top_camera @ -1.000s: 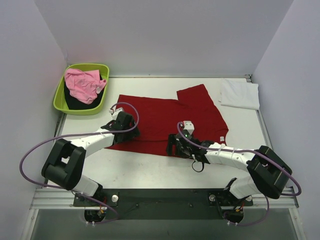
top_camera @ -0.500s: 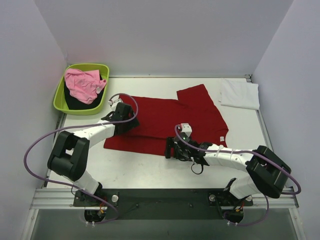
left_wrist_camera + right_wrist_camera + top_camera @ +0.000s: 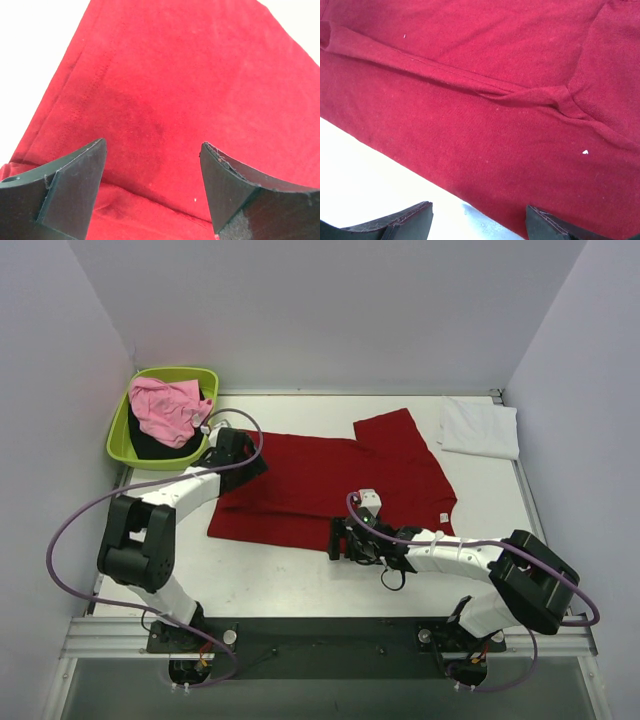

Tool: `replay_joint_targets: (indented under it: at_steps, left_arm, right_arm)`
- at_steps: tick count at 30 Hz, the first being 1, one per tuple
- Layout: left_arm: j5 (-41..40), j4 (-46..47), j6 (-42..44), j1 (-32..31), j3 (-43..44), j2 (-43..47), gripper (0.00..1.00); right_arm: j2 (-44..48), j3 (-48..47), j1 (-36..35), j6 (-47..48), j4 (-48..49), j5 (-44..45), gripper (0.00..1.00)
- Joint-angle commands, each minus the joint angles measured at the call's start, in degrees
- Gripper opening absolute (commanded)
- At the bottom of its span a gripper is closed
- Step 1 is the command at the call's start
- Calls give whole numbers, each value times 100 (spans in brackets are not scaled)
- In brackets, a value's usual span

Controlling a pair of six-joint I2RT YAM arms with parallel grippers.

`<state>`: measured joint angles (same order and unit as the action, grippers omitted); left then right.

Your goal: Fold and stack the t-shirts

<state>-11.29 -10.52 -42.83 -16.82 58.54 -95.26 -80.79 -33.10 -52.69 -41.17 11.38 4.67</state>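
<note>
The deep red t-shirt (image 3: 330,480) lies spread on the white table (image 3: 280,575), its near part folded over on itself. My left gripper (image 3: 238,455) hovers open over its far left corner; in the left wrist view the left gripper (image 3: 152,146) has only red cloth (image 3: 170,85) under its jaws. My right gripper (image 3: 338,538) is open at the shirt's near edge; in the right wrist view the right gripper (image 3: 479,207) straddles that edge of the red shirt (image 3: 485,115). A folded white t-shirt (image 3: 480,427) lies far right. The pink t-shirt (image 3: 165,405) lies on the black t-shirt (image 3: 150,443).
The lime-green tub (image 3: 123,430) with the pink and black shirts stands at the far left corner, close to my left gripper. White walls close in the table on three sides. A purple cable (image 3: 70,540) loops off the left arm.
My left gripper has moved away from me along the shirt's left side to its far left corner. My right gripper has barely moved at the near edge. Both stayed open.
</note>
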Motion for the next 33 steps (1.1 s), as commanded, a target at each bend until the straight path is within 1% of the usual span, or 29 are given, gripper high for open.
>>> replay_joint_targets:
  at_steps: [1, 6, 9, 14, 20, 33]
  left_arm:
    - [83, 253, 143, -312, -176, 789, 85]
    - [232, -89, -15, -454, -764, 1509, 84]
    - [268, -387, -33, -515, -958, 1791, 84]
    - [381, -556, -111, -603, -1248, 1941, 84]
    - [601, -100, -366, -814, -1635, 1678, 84]
    - [690, 402, -437, -928, -1434, 791, 84]
  right_arm:
    - [-24, -38, -49, -40, 58, 157, 74]
    - [-121, -100, -75, -49, 75, 131, 74]
    - [-130, -135, -110, -32, 40, 149, 74]
    - [-121, -170, -119, 3, -13, 166, 74]
    - [-165, -188, -128, 4, -48, 175, 74]
    - [-156, -91, -119, -32, -13, 219, 74]
